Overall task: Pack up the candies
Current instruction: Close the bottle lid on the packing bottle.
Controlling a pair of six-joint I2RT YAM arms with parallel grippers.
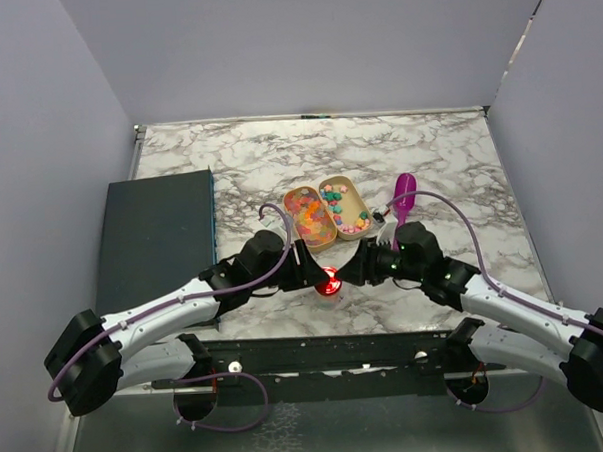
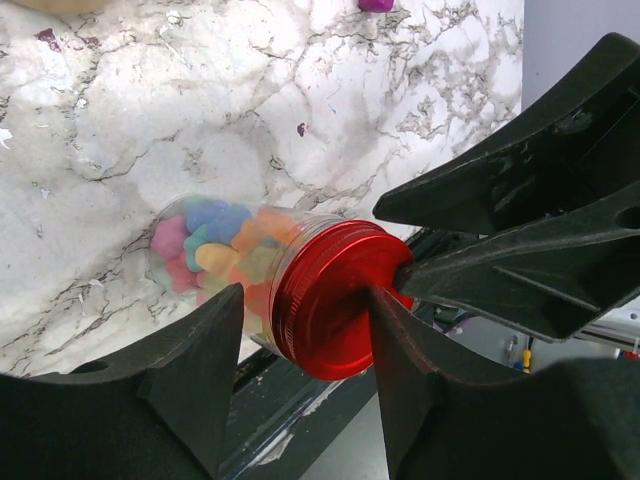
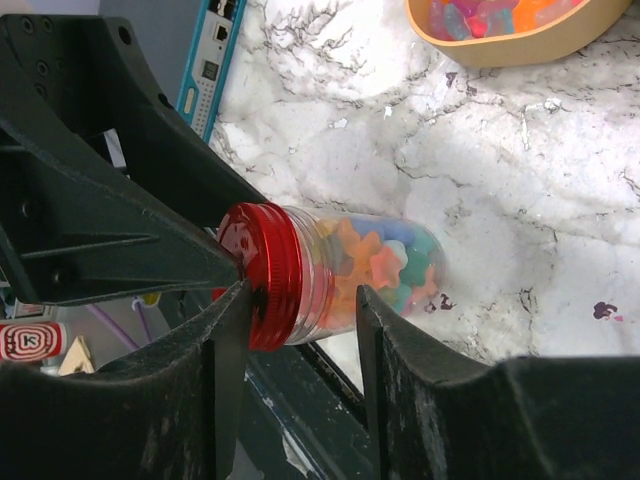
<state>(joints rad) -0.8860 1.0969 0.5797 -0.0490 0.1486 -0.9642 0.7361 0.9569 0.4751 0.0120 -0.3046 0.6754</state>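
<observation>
At the near edge of the marble table (image 1: 459, 159) the two arms meet on a small clear jar (image 2: 225, 250). It is roughly upright, with its red lid (image 2: 325, 305) facing up, and whether it touches the surface cannot be told. The left gripper (image 2: 305, 298) is partly closed on the jar at the lid end, one finger overlapping the clear wall and the other against the lid's rim. The right gripper (image 3: 300, 292) is likewise partly closed on it, one finger at the lid and one across the clear wall. The fingertips cover the actual contact spots. From above, the jar's body is mostly hidden and little but the lid shows. The candies (image 2: 215, 255), in mixed pastel colours, fill the jar. Farther out, at mid-table, a pair of tan oval trays (image 1: 287, 209) side by side holds more of them. A purple scoop (image 1: 404, 193) lies just right of the trays, its near end hard to make out by the right arm. A dark slab (image 1: 157, 242) lies along the left side
</observation>
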